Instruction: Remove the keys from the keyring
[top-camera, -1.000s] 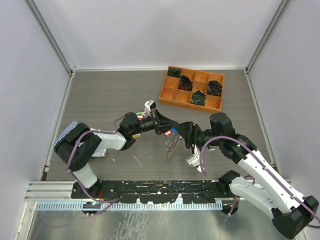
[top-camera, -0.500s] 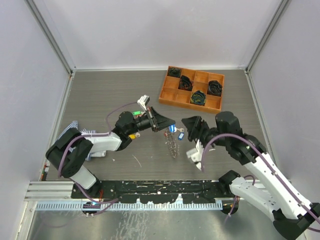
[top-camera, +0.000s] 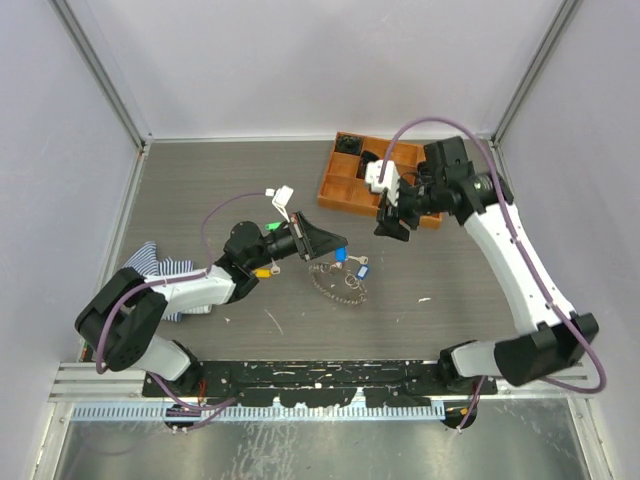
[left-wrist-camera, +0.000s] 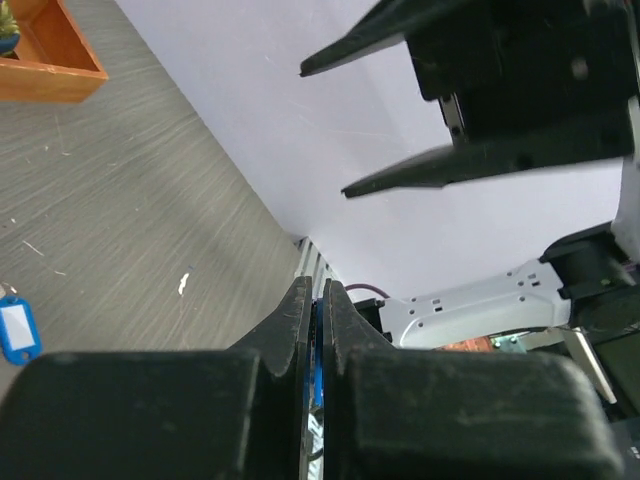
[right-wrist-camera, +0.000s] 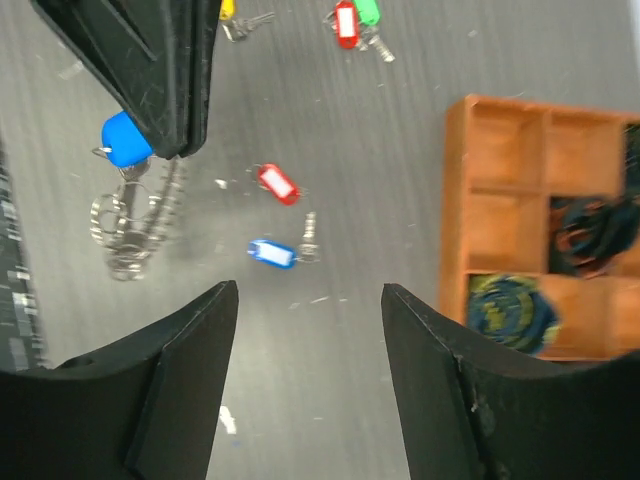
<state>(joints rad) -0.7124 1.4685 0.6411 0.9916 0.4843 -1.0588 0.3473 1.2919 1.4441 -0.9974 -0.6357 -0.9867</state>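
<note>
The keyring (top-camera: 338, 284) hangs from the left gripper above about mid-tabletop, slightly toward the near edge. It looks light and limp, thin metal with loose links, so it would probably drag along rather than resist a pull. The stiff plastic tags seem the surest hold. The left gripper (top-camera: 333, 243) is pinched shut on a blue-tagged key (right-wrist-camera: 124, 140) just over the ring. That key is hooked on, though its own wrist view shows only a blue sliver. The right gripper (right-wrist-camera: 308, 290) hangs wide open and empty toward the far right corner, beside the orange tray (top-camera: 335, 195). A red-tagged key (right-wrist-camera: 277, 184) lies loose nearby.
</note>
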